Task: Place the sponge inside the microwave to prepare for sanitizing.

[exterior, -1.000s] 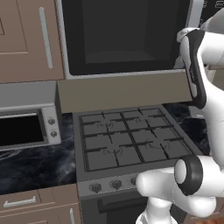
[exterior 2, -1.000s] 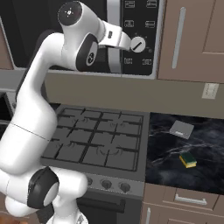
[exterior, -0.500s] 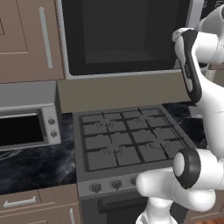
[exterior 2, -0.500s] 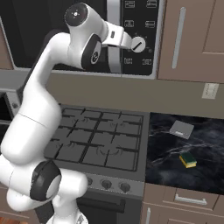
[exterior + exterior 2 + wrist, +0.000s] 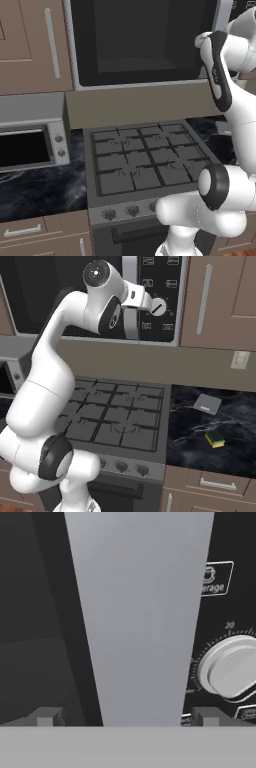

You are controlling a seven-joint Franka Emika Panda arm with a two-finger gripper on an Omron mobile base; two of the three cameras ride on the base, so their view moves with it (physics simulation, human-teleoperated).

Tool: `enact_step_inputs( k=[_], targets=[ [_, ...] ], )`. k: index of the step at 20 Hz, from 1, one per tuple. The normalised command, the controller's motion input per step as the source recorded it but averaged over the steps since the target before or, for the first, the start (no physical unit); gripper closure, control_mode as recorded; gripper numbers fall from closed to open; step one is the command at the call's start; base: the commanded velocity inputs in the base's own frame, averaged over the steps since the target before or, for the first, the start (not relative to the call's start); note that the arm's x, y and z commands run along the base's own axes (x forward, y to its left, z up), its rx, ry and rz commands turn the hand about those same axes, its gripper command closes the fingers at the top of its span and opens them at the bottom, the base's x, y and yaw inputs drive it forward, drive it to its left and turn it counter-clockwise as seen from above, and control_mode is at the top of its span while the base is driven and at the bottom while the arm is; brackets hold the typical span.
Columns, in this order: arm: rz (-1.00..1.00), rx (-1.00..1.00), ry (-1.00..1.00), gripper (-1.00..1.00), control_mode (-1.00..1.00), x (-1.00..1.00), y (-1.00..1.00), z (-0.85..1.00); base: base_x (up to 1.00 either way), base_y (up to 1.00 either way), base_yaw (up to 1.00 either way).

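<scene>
Large silver-framed microwave (image 5: 145,45) with dark glass door hangs above the black gas stove (image 5: 145,160). White robot arm reaches up to its right side. In the hand view, the long grey bar handle (image 5: 142,617) stands between the two grey fingertips (image 5: 47,716); gripper (image 5: 127,717) jaws spread wide on either side of the bar, whether touching it I cannot tell. White round dial (image 5: 231,667) on the black panel sits just right of the handle. Small yellow-and-green sponge (image 5: 215,438) lies on the dark marble counter (image 5: 235,451) right of the stove, well apart from the microwave. Flat grey square item (image 5: 207,403) lies farther back on the same counter. Silver toaster oven (image 5: 30,145) sits left of the stove.
</scene>
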Motion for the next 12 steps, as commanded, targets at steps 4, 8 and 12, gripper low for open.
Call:
enact_step_inputs(
  k=[4,8,12],
  targets=[
    [0.09,0.00,0.00,-1.00,-1.00,0.18,-0.06,0.00,0.00,0.00,0.00],
    [0.06,0.00,0.00,-1.00,-1.00,0.11,-0.12,0.00,0.00,0.00,0.00],
    [0.00,0.00,0.00,-1.00,-1.00,0.10,-0.07,0.00,0.00,0.00,0.00]
  ],
)
